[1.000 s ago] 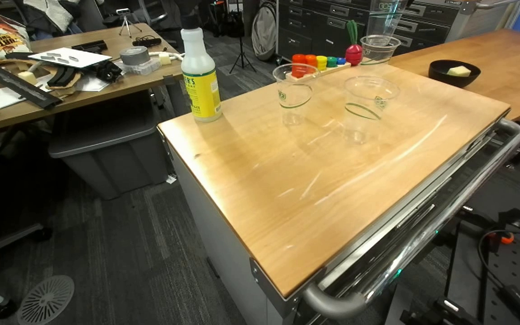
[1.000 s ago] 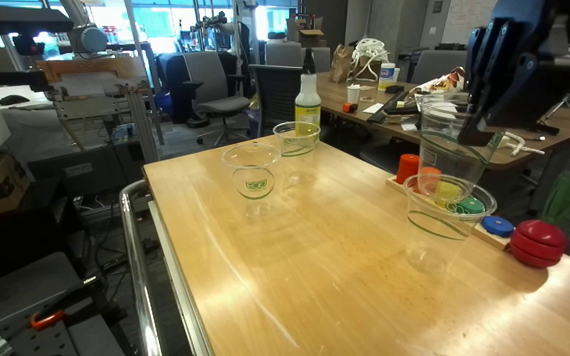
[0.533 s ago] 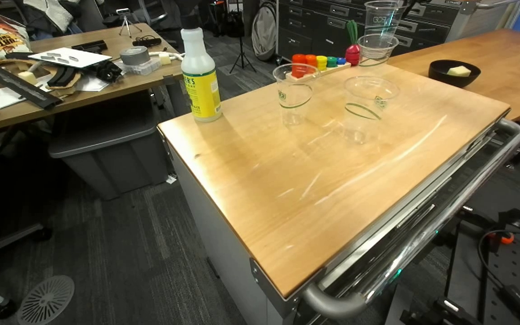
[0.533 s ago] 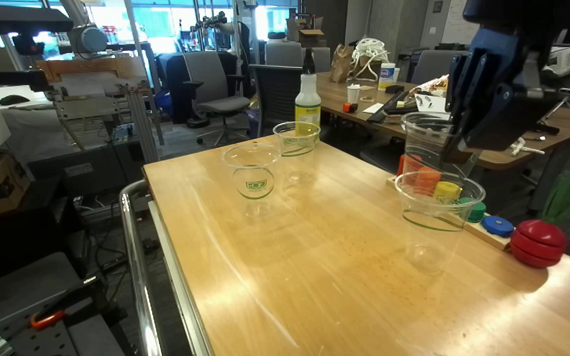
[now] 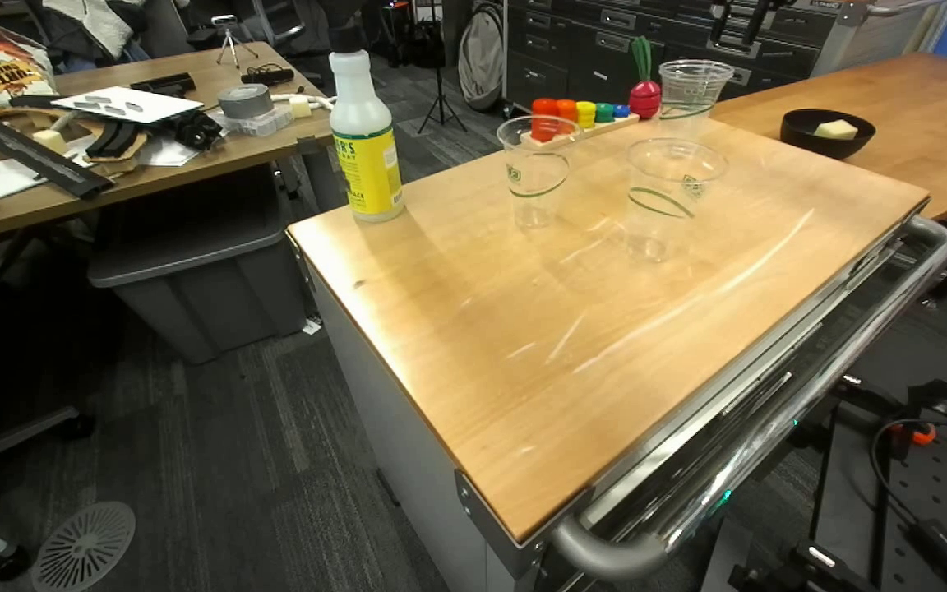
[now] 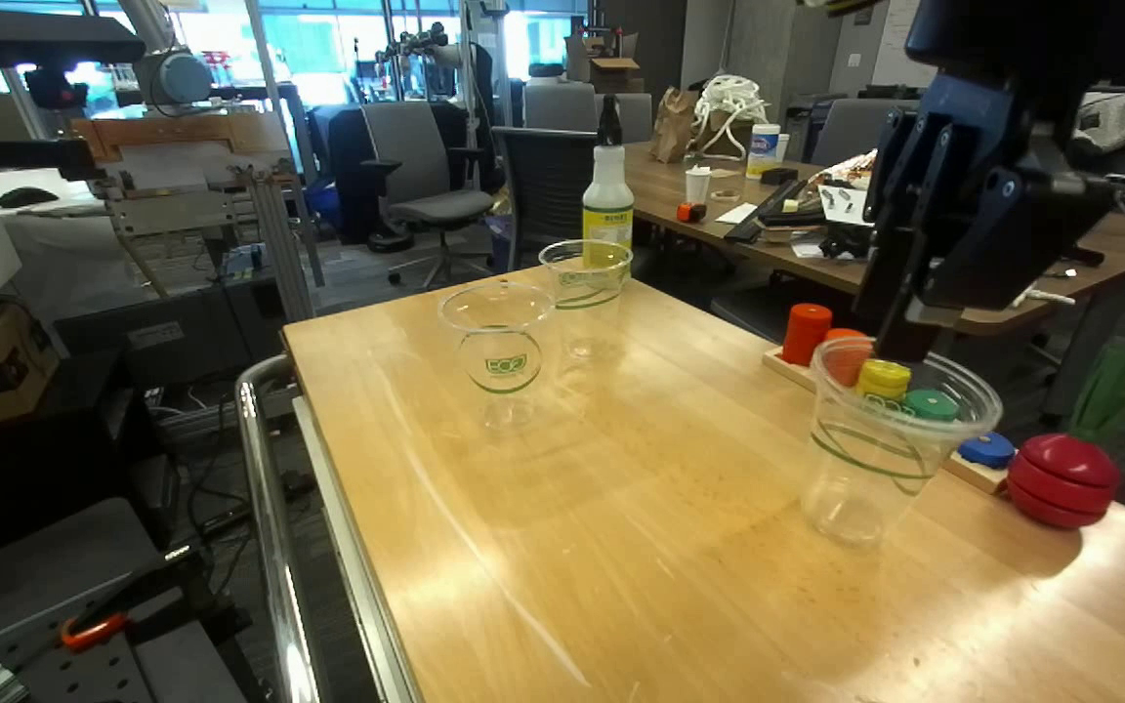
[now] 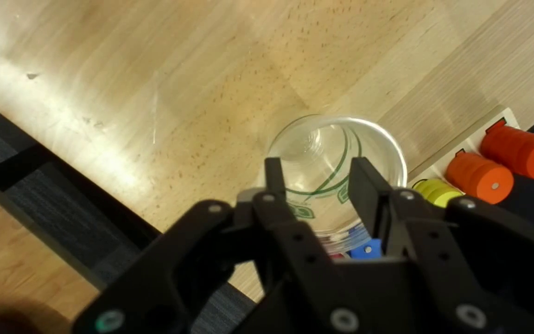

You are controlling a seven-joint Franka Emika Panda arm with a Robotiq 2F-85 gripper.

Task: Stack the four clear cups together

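Observation:
Two clear cups stand nested on the wooden top, one inside the other. They also show in an exterior view and, from above, in the wrist view. A single clear cup stands upright towards the handrail side, also seen in an exterior view. Another single clear cup stands upright nearer the bottle, also in an exterior view. My gripper is open and empty. In an exterior view the gripper hangs at the nested cups' rims; whether it touches them I cannot tell.
A yellow-green bottle stands at the table edge. A coloured peg toy and a red radish toy stand beside the nested cups. A black bowl sits on the adjoining table. A metal handrail runs along one side.
The held cup has come down over the standing cup and now sits inside it. The gripper has opened and let it go.

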